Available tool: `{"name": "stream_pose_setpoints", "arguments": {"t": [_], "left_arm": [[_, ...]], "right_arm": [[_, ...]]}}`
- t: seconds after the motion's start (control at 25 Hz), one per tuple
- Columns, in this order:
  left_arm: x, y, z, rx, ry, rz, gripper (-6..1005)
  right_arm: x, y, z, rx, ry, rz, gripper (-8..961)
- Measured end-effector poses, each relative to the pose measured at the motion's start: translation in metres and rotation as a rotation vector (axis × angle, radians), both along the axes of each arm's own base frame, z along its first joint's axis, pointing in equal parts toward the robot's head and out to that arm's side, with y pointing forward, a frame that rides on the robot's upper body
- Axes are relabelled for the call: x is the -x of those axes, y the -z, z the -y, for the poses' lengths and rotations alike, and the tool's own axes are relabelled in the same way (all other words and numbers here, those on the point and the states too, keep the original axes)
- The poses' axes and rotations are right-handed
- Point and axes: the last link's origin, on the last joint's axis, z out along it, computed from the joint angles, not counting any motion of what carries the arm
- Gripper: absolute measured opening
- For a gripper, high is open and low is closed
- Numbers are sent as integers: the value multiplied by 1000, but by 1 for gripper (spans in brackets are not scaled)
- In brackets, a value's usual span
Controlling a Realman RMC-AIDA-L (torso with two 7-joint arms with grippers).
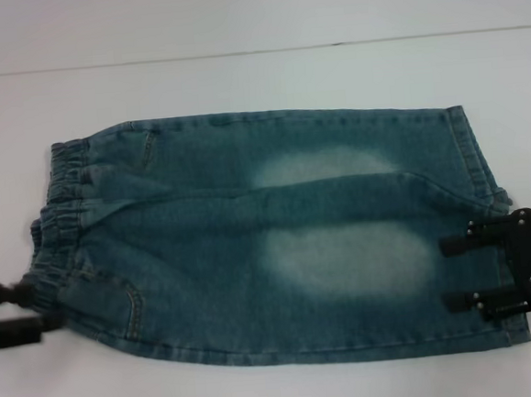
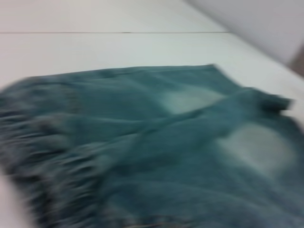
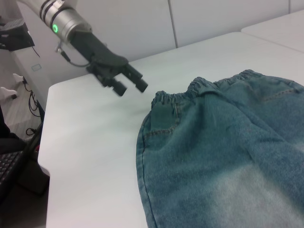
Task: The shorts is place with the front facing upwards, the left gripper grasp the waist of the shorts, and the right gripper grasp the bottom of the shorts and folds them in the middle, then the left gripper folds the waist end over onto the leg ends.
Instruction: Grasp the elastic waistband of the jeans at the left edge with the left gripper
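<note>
The blue denim shorts (image 1: 278, 234) lie flat on the white table (image 1: 238, 81), with pale faded patches on both legs. The gathered waist (image 1: 59, 205) is at the left and the straight leg hems (image 1: 468, 146) are at the right. My left gripper (image 1: 33, 311) is open just off the near corner of the waist. In the right wrist view the left gripper (image 3: 130, 88) hovers apart from the waist (image 3: 199, 88). My right gripper (image 1: 444, 275) is open over the near leg's hem, fingers pointing toward the waist. The left wrist view shows blurred shorts (image 2: 156, 142).
The table's end edge (image 3: 45, 156) drops off beyond the waist; past it are a keyboard (image 3: 9, 166) and cables. A grey wall (image 1: 251, 11) runs behind the table. Bare tabletop surrounds the shorts.
</note>
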Motion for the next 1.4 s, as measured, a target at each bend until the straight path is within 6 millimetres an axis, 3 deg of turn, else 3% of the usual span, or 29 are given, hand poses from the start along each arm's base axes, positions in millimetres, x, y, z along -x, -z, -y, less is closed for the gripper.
{"name": "stream_pose_setpoints", "arguments": {"t": [0.12, 0.28, 0.8, 1.4], "left_arm": [[6, -15, -1, -60, -37, -37, 810], [13, -20, -3, -99, -64, -68, 810], [23, -4, -13, -102, -101, -133, 810], [22, 10, -18, -77, -90, -157, 811]], "right_arm": [[0, 0, 0, -2, -1, 1, 775], [-1, 2, -1, -6, 3, 6, 775], [-2, 8, -2, -5, 3, 24, 775], [-1, 12, -2, 7, -1, 29, 776]]}}
